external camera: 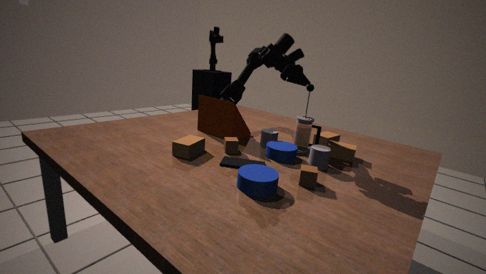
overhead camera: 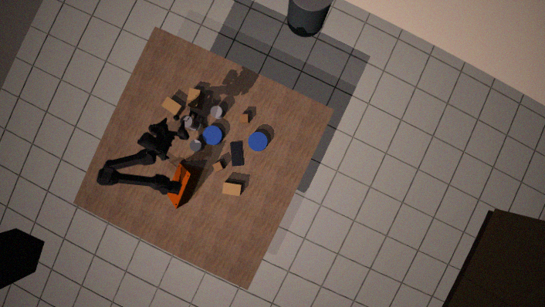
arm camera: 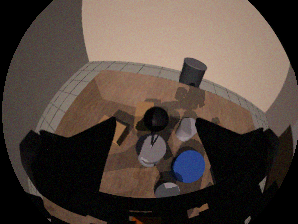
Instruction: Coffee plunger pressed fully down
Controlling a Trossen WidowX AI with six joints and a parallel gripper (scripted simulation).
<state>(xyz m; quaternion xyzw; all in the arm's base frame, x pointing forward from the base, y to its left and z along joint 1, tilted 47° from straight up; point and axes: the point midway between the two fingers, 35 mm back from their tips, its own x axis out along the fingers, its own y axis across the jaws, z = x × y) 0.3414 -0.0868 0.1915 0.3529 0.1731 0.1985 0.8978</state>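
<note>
Fig. Gripper (external camera: pixel 307 83) poised at plunger knob (external camera: pixel 310 87) of French press (external camera: pixel 303 132); fingers spread wide, nothing between them.

Risks (judged): (a) Off-axis push. The plunger rod (external camera: pixel 306 103) is thin and tall, the knob small; if the gripper meets the knob to one side, or presses along a slanted line, force goes sideways and the press may tilt or slide on the table (external camera: pixel 138 206). (b) Open fingers straddling the knob w/o closing could slip off during descent. (c) Crowding: blue disc (external camera: pixel 281 151), grey cylinder (external camera: pixel 319 157) and tan blocks (external camera: pixel 342 149) stand near the press base; a shifted press would knock into them. (d) A fast release could drag the knob back up or jolt the carafe.

Position of target: press stands upright toward the far side of the table, btwn a darker grey cylinder (external camera: pixel 268 137) and the tan blocks, handle turned to the blocks. Plunger is fully raised, knob well above the lid. In the exterior view the knob sits right at the fingertips, just below and slightly right of them; contact vs. small gap cannot be told. In the wrist view the knob (arm camera: pixel 156 120) appears btwn the two dark fingers, roughly centred, w/ the press lid (arm camera: pixel 152 149) directly beneath it, so alignment over the axis looks close but not confirmed
</note>
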